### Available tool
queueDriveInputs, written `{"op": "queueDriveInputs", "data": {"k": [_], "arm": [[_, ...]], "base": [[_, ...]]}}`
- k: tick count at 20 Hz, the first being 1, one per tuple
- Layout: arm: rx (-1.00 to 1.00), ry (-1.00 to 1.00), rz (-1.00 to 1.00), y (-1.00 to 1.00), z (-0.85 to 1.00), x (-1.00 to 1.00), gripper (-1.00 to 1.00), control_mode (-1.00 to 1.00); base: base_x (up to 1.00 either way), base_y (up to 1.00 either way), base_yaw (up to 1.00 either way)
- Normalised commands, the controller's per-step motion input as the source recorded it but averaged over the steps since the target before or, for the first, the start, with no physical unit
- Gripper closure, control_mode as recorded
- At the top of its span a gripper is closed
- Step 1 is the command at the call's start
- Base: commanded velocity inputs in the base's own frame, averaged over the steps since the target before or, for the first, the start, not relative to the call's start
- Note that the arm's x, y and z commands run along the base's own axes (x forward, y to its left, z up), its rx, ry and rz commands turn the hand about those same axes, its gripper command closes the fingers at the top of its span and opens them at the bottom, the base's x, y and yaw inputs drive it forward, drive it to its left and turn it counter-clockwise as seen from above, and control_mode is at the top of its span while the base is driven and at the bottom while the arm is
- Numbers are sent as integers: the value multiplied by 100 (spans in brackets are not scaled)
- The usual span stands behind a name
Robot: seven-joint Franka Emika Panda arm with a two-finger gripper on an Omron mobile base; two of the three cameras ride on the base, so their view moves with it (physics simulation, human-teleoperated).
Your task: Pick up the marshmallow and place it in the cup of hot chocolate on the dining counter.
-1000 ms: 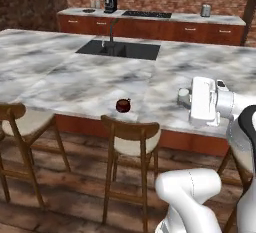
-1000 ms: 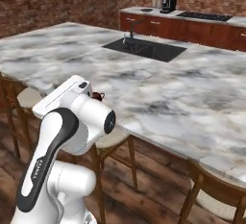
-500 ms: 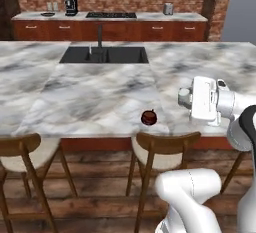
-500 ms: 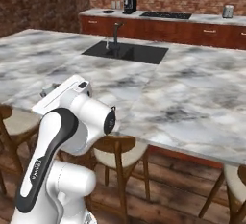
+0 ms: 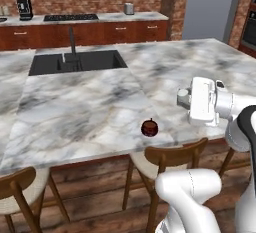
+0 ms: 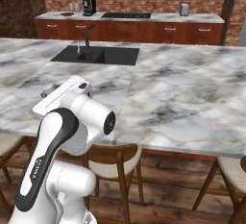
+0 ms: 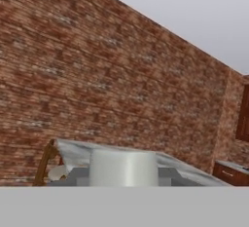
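While your left base view shows the cup of hot chocolate (image 5: 149, 127) on the dining counter (image 5: 90, 107), right view hides it behind the arm, gripper (image 5: 183, 98) closed on the marshmallow, which the hand view shows clearly.

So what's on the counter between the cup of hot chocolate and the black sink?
Nothing. In the left base view, only bare veined marble of the dining counter runs from the cup of hot chocolate back to the sink.
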Motion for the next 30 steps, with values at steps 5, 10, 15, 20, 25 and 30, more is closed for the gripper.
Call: {"op": "queueDriveInputs", "data": {"k": [5,10,15,20,25,30], "arm": [[0,0,0,0,0,0,100,100],[0,0,0,0,0,0,100,100],[0,5,20,-4,-57,86,100,-100],[0,0,38,-47,-67,70,100,-100],[3,5,35,-30,-38,88,100,-100],[0,9,20,-11,-4,64,100,-100]], "base": [[72,24,-23],[63,0,1],[0,0,0],[0,0,0],[0,0,0],[0,0,0]]}}
